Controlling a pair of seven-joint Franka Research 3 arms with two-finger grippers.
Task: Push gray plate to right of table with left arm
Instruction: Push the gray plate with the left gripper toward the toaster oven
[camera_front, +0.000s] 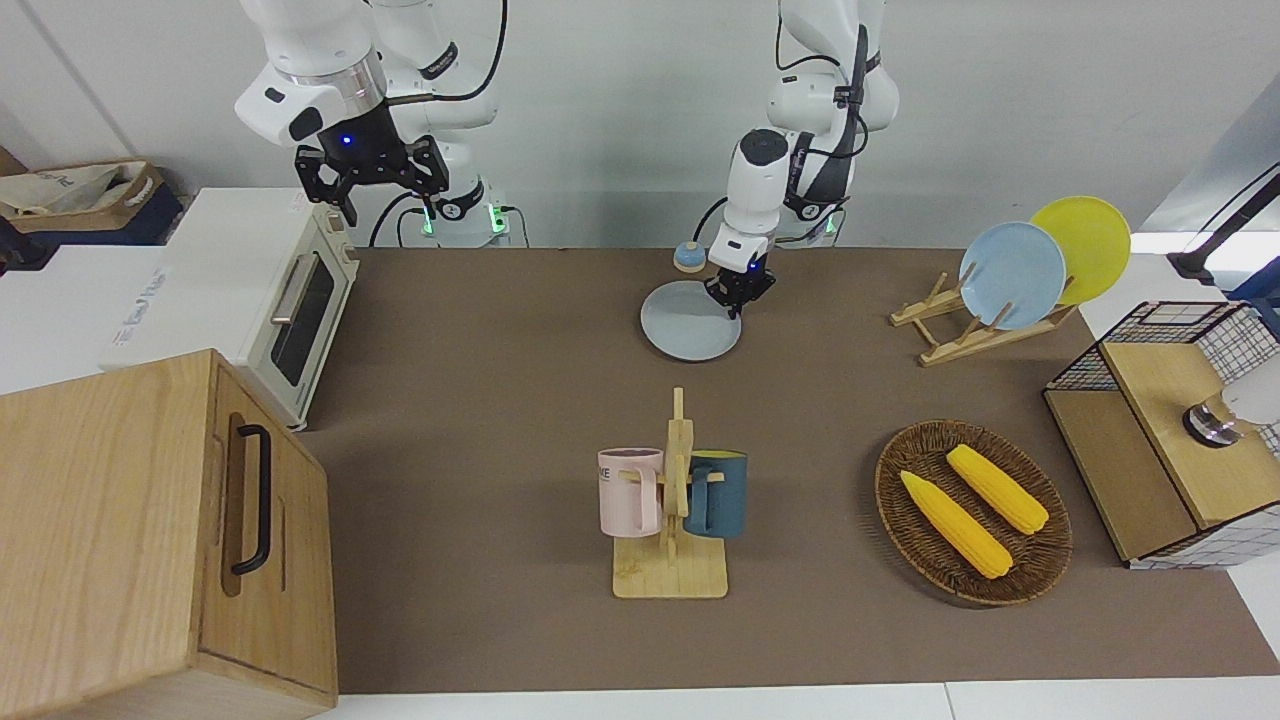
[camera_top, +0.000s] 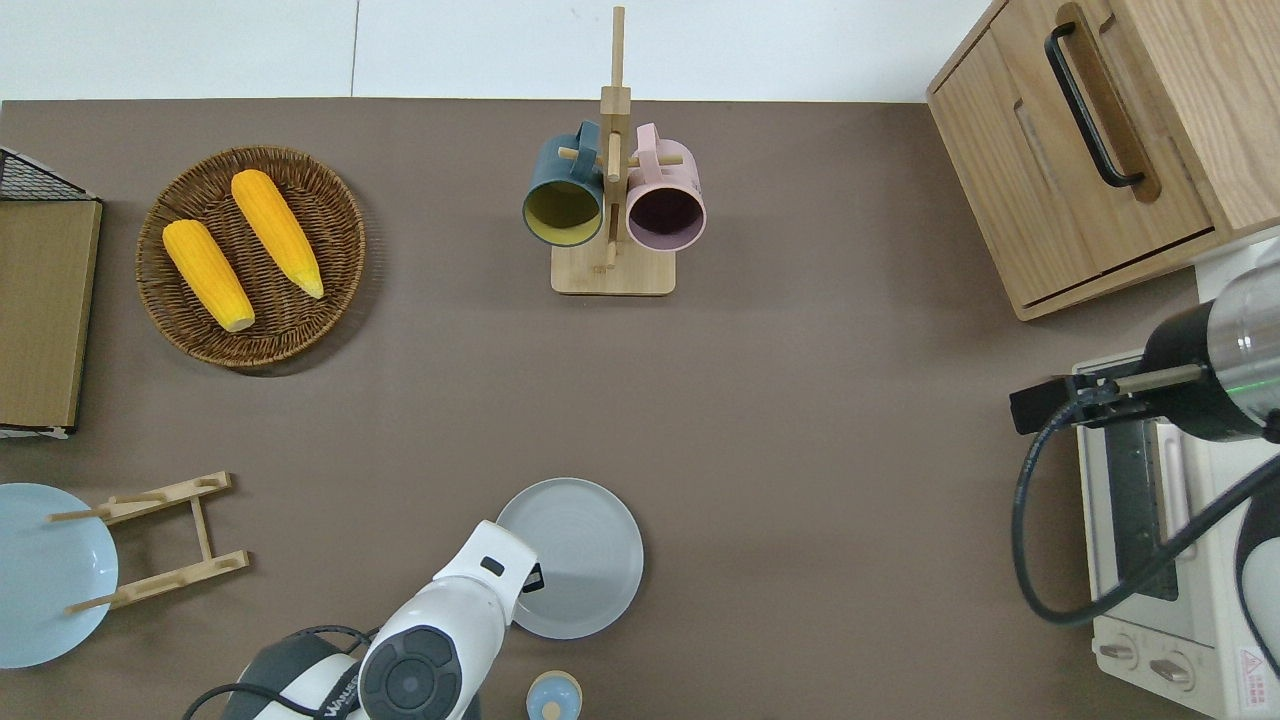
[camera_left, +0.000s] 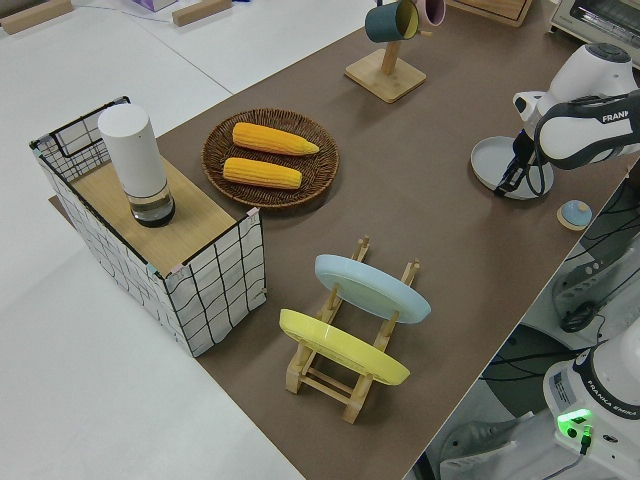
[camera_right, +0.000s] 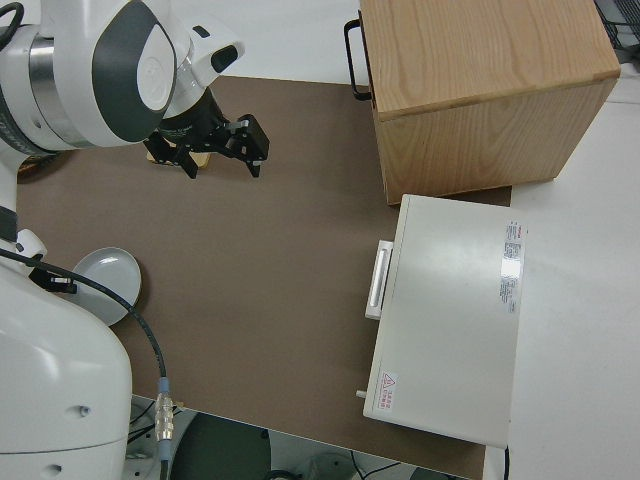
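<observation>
Left arm's black two-finger gripper (camera_front: 738, 297) down at rim of round matte gray plate (camera_front: 683, 325) on brown table (camera_front: 480, 400); finger opening unclear. Small blue bell (camera_front: 687, 257) just nearer robots than plate. Right arm parked, its gripper (camera_front: 372, 178) spread open, empty.

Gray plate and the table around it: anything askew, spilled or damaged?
Nothing stands out. The gray plate lies flat and whole on the table, with the left gripper low at its edge toward the left arm's end. Both mugs hang on the mug rack; nothing spilled.
</observation>
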